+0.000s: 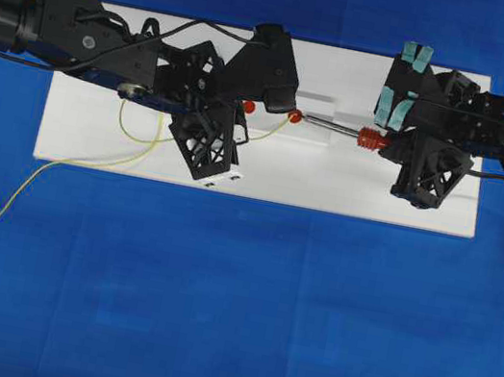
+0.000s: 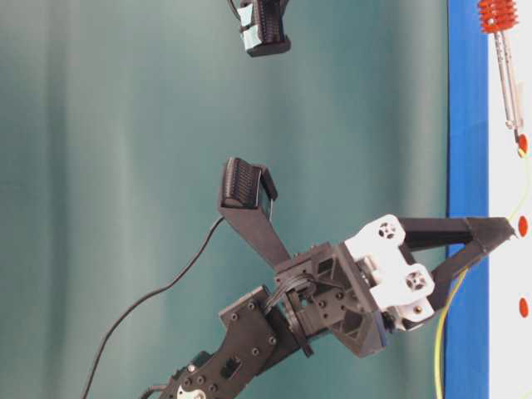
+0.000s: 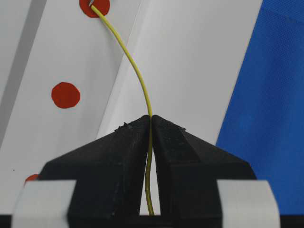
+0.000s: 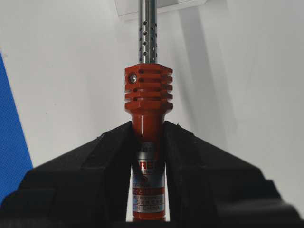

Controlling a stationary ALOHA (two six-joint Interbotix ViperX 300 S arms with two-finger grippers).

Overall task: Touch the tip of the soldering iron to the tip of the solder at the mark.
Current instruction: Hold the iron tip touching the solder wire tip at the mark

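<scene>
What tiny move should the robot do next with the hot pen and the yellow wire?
Probably none bigger than a nudge: hold both steady. The soldering iron tip and the solder end both appear to sit at the same red mark, with each gripper clamped shut on its tool. Contact itself is too fine to confirm.

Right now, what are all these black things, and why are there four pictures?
They are two robot arms. One picture looks down from above, one looks from the table's side, and two come from little cameras on the arms' wrists. A white board lies on a blue table. The left gripper has its fingers pinched shut on the solder, a thin yellow wire. The right gripper squeezes the soldering iron, a red pen-shaped tool with a silver shaft. The wire's end sits on a red dot on the board, and from above the iron's tip looks like it reaches that dot too.
</scene>
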